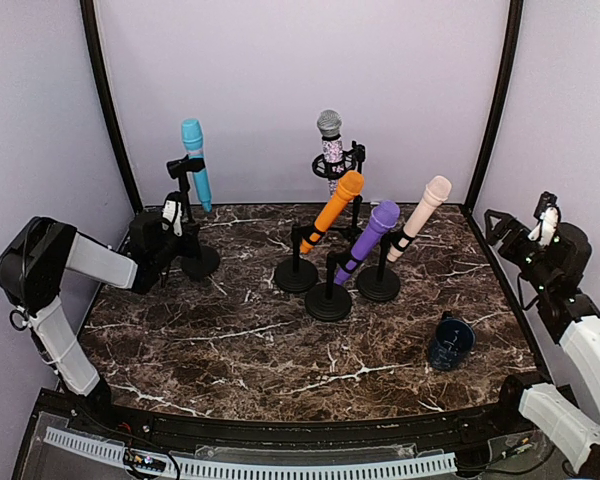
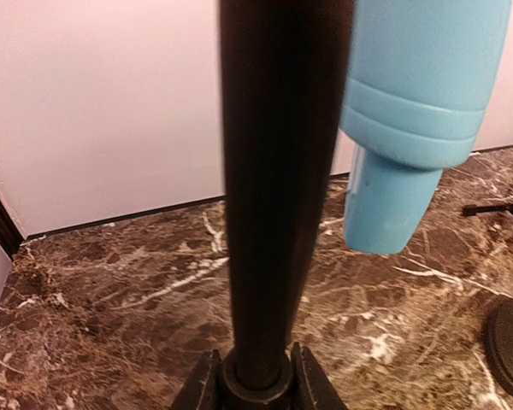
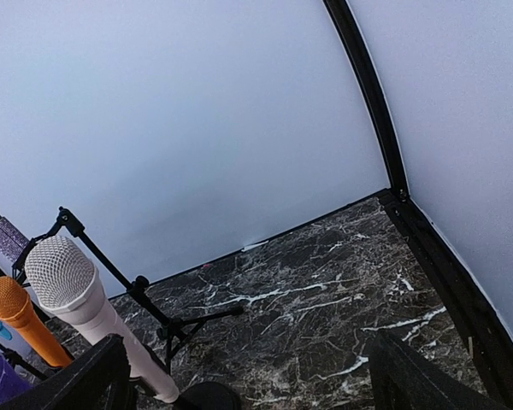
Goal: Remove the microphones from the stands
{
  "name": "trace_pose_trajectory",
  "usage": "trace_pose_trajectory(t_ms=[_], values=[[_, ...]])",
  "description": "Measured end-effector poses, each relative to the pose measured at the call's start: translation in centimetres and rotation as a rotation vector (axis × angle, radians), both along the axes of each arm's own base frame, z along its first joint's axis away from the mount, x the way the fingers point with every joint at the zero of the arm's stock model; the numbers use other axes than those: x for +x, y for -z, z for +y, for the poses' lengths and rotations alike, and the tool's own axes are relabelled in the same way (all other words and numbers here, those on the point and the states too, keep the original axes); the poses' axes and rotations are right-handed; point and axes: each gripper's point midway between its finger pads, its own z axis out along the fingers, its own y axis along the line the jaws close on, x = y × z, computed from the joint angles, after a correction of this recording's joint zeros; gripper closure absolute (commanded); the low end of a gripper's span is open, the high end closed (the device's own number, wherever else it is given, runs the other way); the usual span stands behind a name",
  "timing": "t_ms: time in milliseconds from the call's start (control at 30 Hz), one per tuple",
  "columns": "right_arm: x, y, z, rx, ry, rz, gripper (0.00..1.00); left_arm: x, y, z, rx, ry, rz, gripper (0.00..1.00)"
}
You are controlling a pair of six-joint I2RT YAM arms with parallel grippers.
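Microphone (image 1: 196, 163), blue, stands nearly upright on its stand (image 1: 202, 263), head uppermost.

A dark blue mug (image 1: 450, 342) stands upright on the marbled surface (image 1: 230, 340), front right, well apart from the rest. At centre, the orange mic (image 1: 332, 211), purple mic (image 1: 368, 240) and beige mic (image 1: 420, 217) tilt in round-based stands set close together. Behind them is an upright silver-headed mic (image 1: 330, 140).

Right gripper (image 3: 248, 359): fingers spread wide, one at each lower corner of frame. Dark marble worktop (image 3: 325, 290) runs to its far right corner. Cream microphone (image 3: 61, 273), white mesh head, leans at the lower left of frame. An orange microphone (image 3: 15, 314) is just beside it, with a black stand (image 3: 139, 289) behind.
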Motion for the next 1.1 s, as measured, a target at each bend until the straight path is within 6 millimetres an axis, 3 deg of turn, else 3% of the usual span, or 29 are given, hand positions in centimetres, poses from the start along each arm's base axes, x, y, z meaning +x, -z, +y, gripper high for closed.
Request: trace_pose_trajectory(t_ms=[233,600,900,1100], values=[[0.4,0.8,0.6,0.005,-0.036,0.029,0.01,-5.2,0.2,-5.6,-0.005,0.092,0.001,1.0],[0.8,1.4,1.6,0.029,-0.092,0.057,0.01,-13.0,0.0,-12.1,0.014,0.278,0.047,1.0],[1.5,-0.5,2.6,0.048,-0.153,0.035,0.01,-19.3,-1.0,-16.9,0.027,0.452,0.061,1.0],[1.6,-1.0,3.2,0.069,-0.187,0.025,0.01,-23.7,-0.4,-20.0,0.056,0.538,0.08,1.0]])
